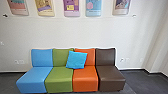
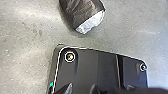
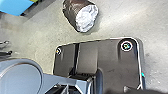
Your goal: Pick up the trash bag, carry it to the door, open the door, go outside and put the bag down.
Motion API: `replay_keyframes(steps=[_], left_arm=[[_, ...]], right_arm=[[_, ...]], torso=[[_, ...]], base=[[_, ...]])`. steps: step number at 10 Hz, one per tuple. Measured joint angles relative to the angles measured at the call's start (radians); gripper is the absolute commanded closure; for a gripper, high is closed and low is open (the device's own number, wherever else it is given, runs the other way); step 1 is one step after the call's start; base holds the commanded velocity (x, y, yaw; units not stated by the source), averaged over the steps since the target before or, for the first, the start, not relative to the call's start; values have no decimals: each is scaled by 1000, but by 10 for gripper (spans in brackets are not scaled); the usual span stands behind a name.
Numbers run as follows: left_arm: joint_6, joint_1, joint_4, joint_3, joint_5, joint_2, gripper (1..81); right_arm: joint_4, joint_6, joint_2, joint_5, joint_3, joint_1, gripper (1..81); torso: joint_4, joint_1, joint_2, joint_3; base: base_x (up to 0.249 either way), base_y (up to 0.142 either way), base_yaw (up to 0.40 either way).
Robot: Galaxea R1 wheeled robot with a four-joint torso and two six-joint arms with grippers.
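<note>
A dark brown trash bag with a whitish, crumpled part at one end lies on the grey floor, seen in the left wrist view (image 2: 81, 11) and the right wrist view (image 3: 81, 16). Bare floor separates it from the robot's own dark base plate, and nothing touches it. Dark parts of my left gripper (image 2: 82, 89) show in the left wrist view, apart from the bag. In the right wrist view, my right gripper (image 3: 107, 89) is also away from the bag.
A row of joined seats, blue (image 1: 32, 78), green (image 1: 58, 78), orange (image 1: 85, 78) and brown (image 1: 111, 78), stands against a white wall (image 1: 75, 32). A light blue cushion (image 1: 76, 60) leans on the backrests. Several colourful posters hang above.
</note>
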Motion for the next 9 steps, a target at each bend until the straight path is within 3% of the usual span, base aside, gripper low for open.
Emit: replay_keyframes(steps=[4,9], left_arm=[[0,-49,-23,0,53,3,10],[0,-76,-38,0,61,3,10]], right_arm=[[0,0,-17,3,35,-11,10],[-1,-1,-16,7,61,-12,10]], torso=[[0,81,-131,-8],[0,184,-293,-157]], base=[[0,0,0],[0,0,0]])
